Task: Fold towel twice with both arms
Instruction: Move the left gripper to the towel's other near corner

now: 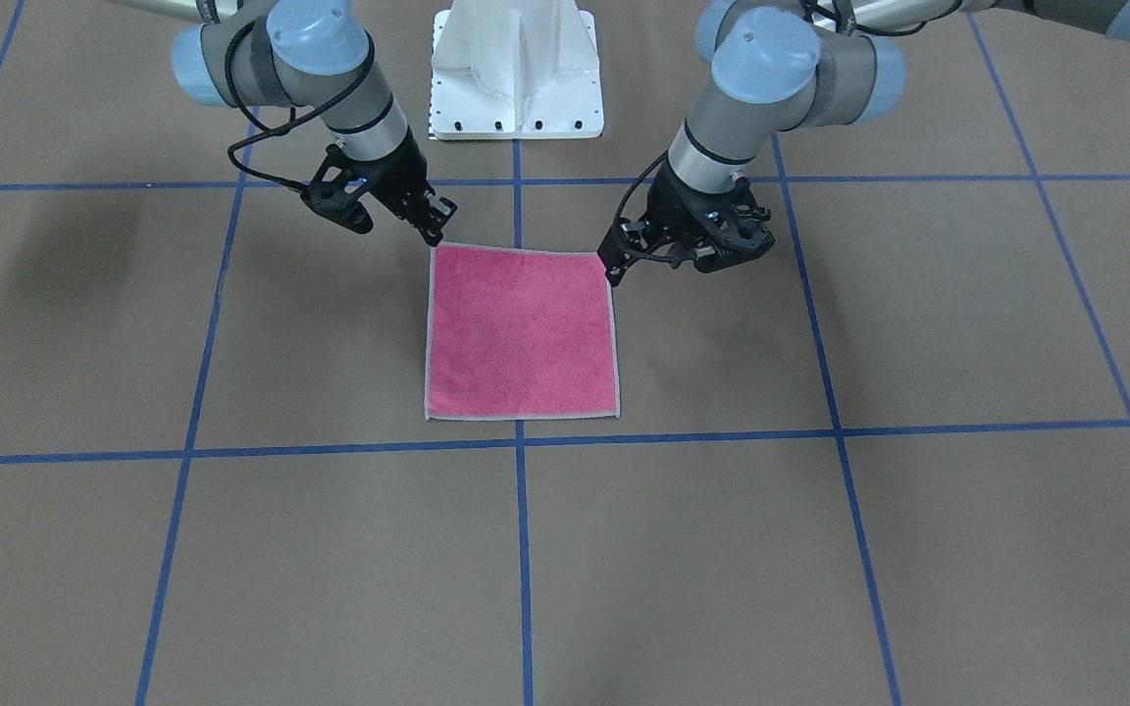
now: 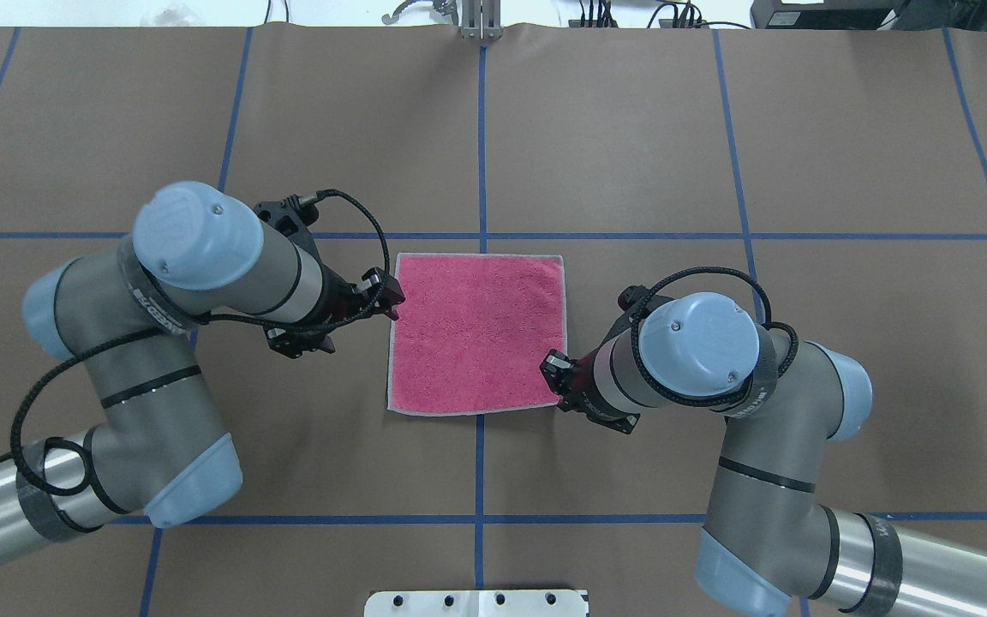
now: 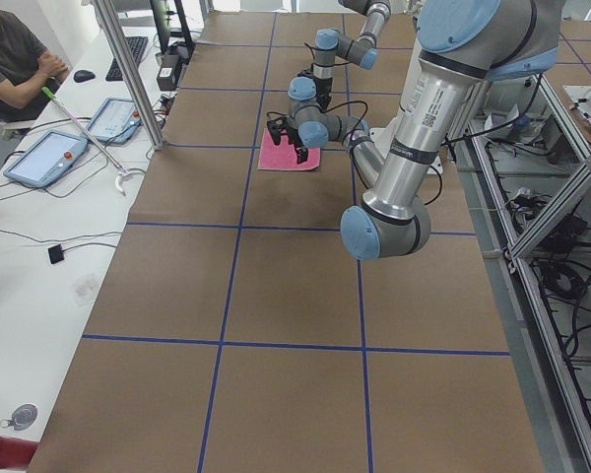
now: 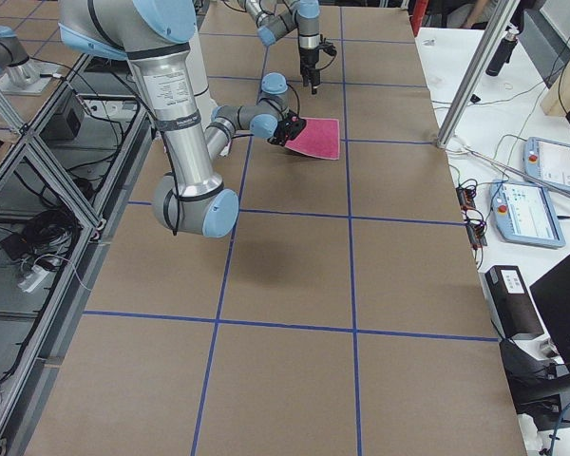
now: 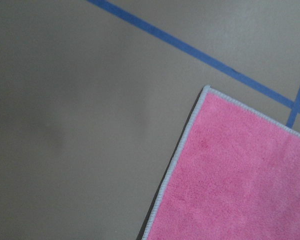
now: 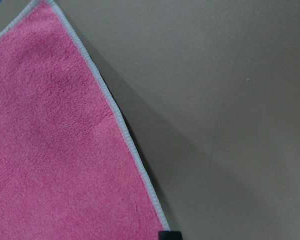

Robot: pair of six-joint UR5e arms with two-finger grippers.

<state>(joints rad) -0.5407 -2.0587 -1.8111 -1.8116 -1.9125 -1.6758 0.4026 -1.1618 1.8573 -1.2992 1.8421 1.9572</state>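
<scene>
The left pincer (image 1: 614, 265) hangs at the upper right corner of the towel (image 1: 522, 333) in the front-facing view, and the right pincer (image 1: 435, 227) hangs at the upper left corner. The right tip is at the pale hem, but the left is still well above the towel. The right one is shut, but how wide the left one stands cannot be told: from outside the fingers read as one dark mass, and the wrist views show almost nothing of them. The right one holds its corner of the cloth; the left holds nothing.

The towel lies flat, pink face up, in the middle of the desk (image 1: 820, 549). It sits over the central blue tape line (image 1: 523, 549) and square to the grid.

The step in hand appears to be the first grasp, on the two corners at the top of this frame, with no fold made yet. To do it well, the left pincer should settle on its own corner, work one finger under the hem, and close while the other keeps its hold. Both should then rise level and carry the edge, kept taut, toward the lower edge so corner meets corner. An uneven bite would likely skew the fold, and dragging would shift the cloth.
</scene>
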